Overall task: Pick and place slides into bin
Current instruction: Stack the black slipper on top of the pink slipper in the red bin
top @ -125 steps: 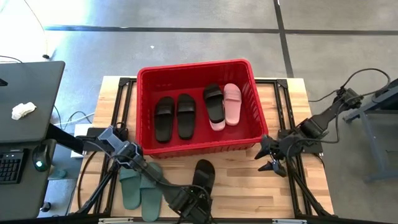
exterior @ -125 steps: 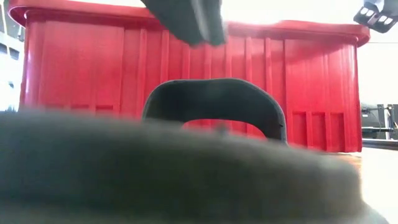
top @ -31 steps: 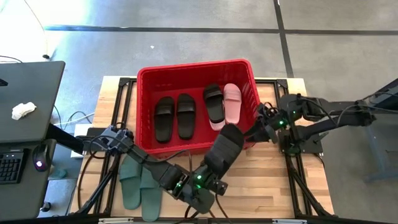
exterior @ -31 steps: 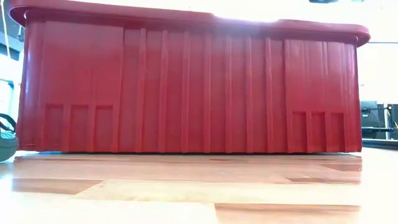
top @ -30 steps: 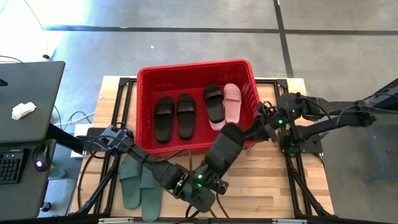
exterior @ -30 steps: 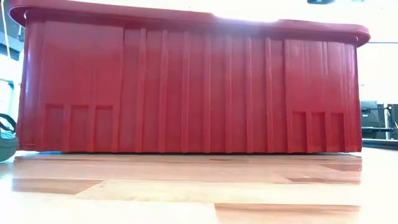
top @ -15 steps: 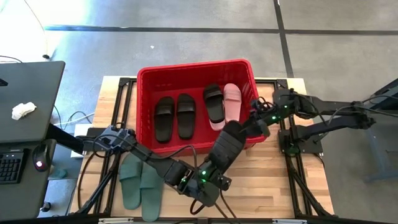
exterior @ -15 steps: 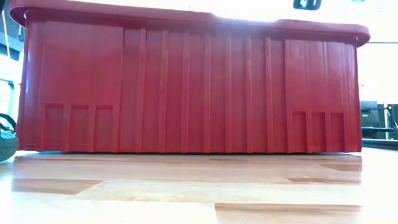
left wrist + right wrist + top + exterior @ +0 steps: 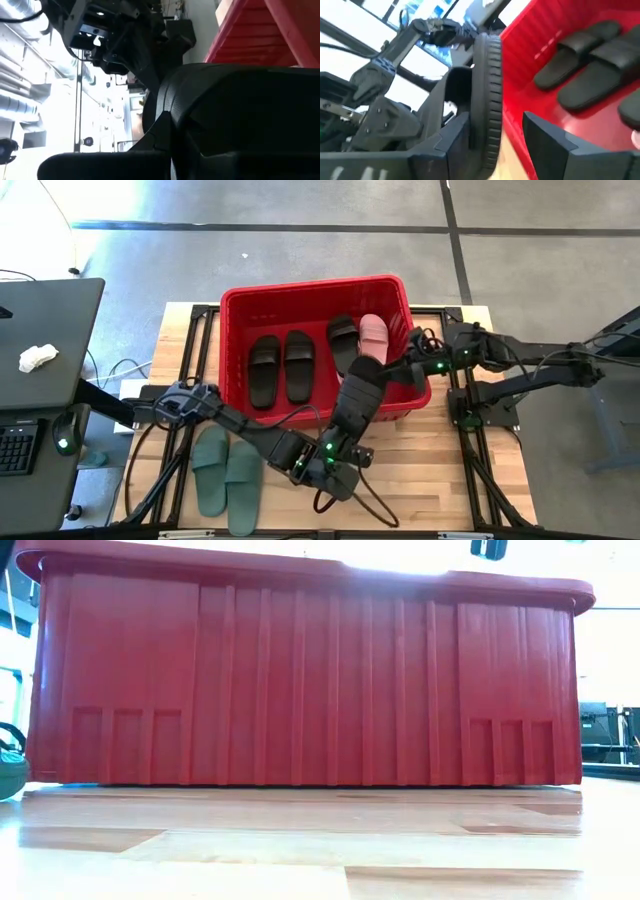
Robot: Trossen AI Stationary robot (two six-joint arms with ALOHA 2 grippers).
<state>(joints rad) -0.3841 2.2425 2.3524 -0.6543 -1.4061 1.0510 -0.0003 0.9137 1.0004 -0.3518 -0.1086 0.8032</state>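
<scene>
Red bin (image 9: 236,308): black pair (image 9: 281,367), black slide (image 9: 342,342), pink slide (image 9: 373,332).

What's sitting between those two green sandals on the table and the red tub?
Nothing but bare wooden table and part of the left arm. In the high view the green slides lie just outside the bin, near its front wall.
</scene>
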